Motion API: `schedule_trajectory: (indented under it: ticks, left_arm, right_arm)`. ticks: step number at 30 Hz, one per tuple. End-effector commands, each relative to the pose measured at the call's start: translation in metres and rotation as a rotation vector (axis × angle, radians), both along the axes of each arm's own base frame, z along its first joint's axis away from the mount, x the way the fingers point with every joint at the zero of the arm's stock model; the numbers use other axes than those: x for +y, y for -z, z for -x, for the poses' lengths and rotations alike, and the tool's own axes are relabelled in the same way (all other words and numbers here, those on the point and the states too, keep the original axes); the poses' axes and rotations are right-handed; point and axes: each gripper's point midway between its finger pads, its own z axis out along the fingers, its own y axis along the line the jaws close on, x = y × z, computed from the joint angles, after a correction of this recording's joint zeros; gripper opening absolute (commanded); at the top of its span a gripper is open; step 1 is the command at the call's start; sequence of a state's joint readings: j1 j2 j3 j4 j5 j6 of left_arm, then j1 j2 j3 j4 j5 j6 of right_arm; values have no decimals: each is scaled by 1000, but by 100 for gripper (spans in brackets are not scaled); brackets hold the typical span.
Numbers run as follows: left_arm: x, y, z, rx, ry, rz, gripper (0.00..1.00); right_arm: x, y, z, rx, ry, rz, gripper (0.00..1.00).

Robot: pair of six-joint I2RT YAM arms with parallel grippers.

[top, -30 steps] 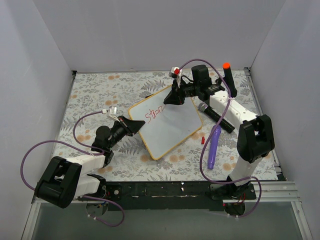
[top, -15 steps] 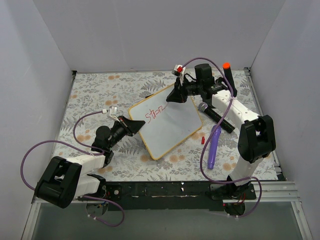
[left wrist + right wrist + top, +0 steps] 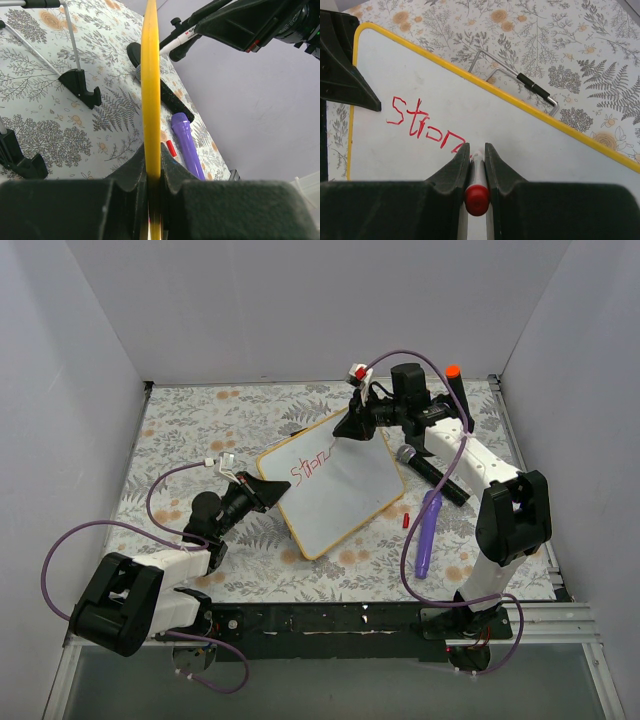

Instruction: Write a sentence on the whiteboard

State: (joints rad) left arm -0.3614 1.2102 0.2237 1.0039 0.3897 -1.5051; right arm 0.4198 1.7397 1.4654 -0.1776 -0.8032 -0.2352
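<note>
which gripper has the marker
The right gripper, shut on the red-capped marker with its tip at the red writing; the left gripper instead clamps the whiteboard by its yellow edge.

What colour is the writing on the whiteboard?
Red; the writing shows best in the right wrist view.

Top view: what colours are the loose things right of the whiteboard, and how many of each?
Purple: 1, the tube
Black: 1, the microphone
Red: 1, the small cap
Black with orange tip: 1, the stick
Total: 4
</note>
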Motion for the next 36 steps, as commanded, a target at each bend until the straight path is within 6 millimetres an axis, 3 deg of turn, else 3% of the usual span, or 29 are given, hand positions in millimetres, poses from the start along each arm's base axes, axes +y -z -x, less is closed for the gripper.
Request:
schedule_trajectory:
  ticks: [1,13,22,36]
  left_arm:
    - [-9,-26,4,-110,59,7,0]
    - [-9,-26,4,-108,59,6,0]
    - [-9,-26,4,-111,59,8,0]
    - [-9,-25,4,-108,57,6,0]
  right_arm:
    - [3,-34,-14,-92,21,-46,1]
    - [10,-27,-3,-40,-33,-71,1]
    - [8,-11,12,-7,-67,-48,1]
    - [4,1,17,14,-65,-25,1]
